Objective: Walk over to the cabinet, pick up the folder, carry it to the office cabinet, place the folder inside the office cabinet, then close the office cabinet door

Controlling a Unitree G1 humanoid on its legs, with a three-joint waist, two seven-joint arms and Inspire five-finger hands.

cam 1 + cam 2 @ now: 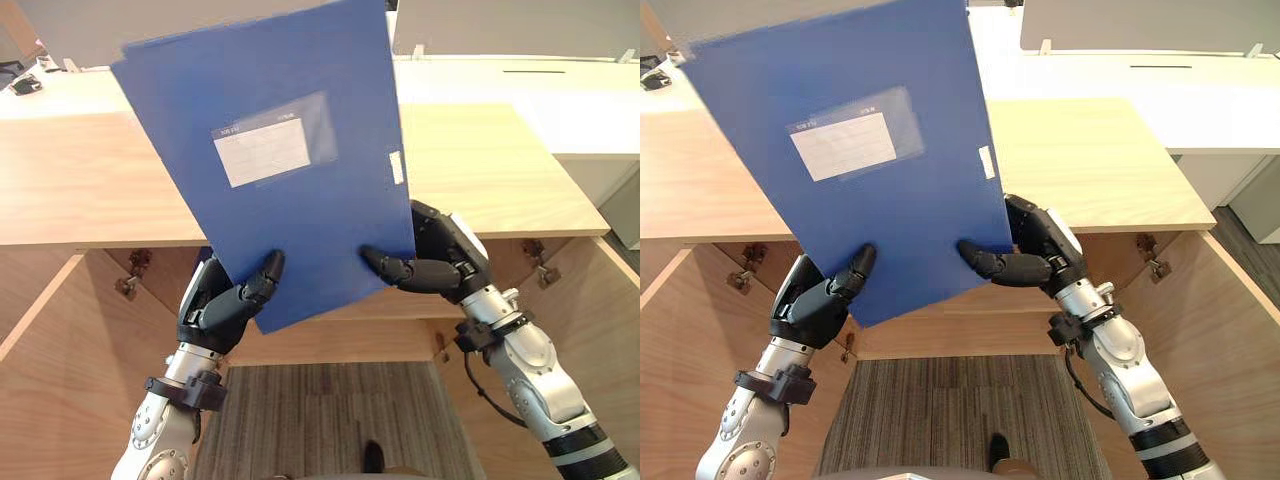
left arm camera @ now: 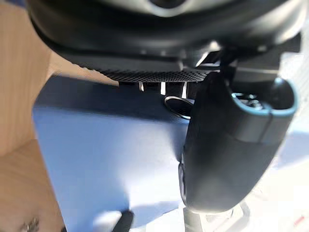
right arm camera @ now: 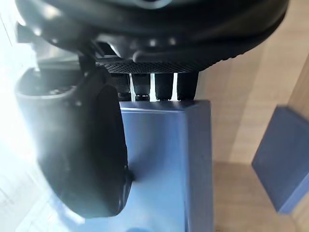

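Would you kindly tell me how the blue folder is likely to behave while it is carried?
Probably fairly stiff: the blue folder stands flat above the left hand and right hand without drooping. Likely light, as pinches at its lower edge hold it up. Its smooth cover might slip.

Folder [image 1: 300, 200]: blue, smooth and matt; board or plastic, which one cannot be told. Label pocket [image 1: 275, 150]: clear glossy film over white paper. Cabinet [image 1: 500, 170]: light wood-grain panels, smooth, satin finish. Hinge [image 1: 128, 285]: bright metal. Carpet [image 1: 320, 420]: striped grey-brown cloth, rough pile. Desk [image 1: 560, 100]: white, smooth, matt. Left hand [image 1: 215, 305] and right hand [image 1: 440, 260]: dark plastic, smooth, slight sheen.
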